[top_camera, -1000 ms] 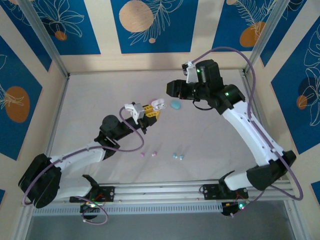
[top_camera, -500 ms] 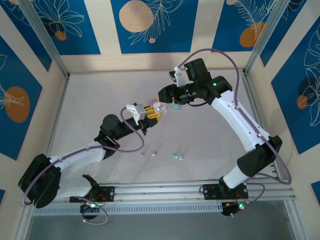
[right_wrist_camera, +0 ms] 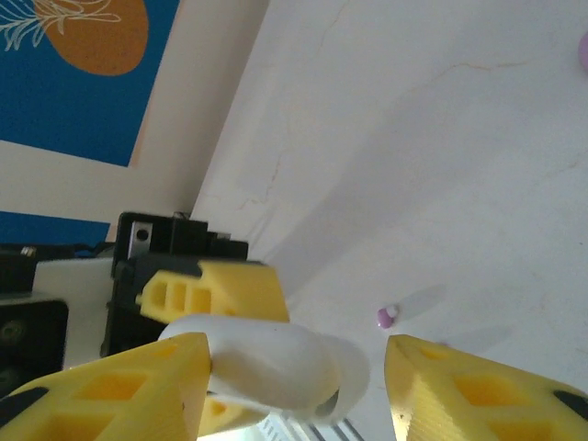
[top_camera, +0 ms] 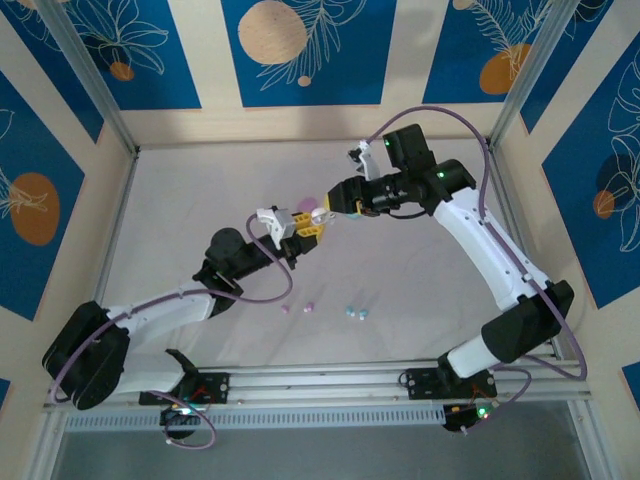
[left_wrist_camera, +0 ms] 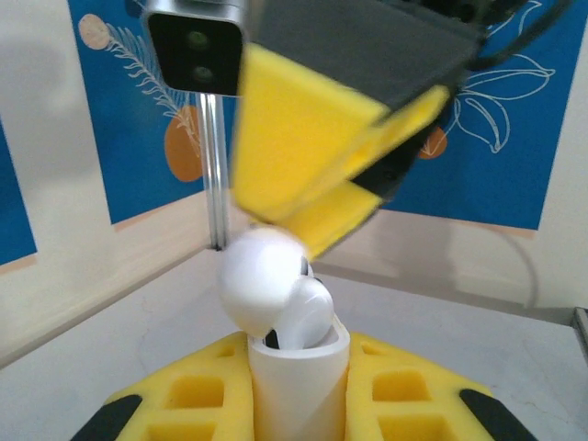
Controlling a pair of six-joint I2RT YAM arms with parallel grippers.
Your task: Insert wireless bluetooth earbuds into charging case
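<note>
A white charging case stands upright with my left gripper shut on its base. Its lid is tipped open and a white earbud sits in the mouth. From above, the left gripper holds the case over mid-table. My right gripper hangs right at the case, open. Its jaws straddle the case: the left finger touches it, the right finger stands apart. A pink earbud lies on the table below.
Two pink earbuds and two teal earbuds lie loose on the table near the front rail. A pink case lies just behind the grippers. Metal frame posts stand at the back corners.
The right gripper has swung down and left from the back of the table to the white case's open lid. The teal case seen earlier is now partly hidden under it. The left arm has barely moved.
</note>
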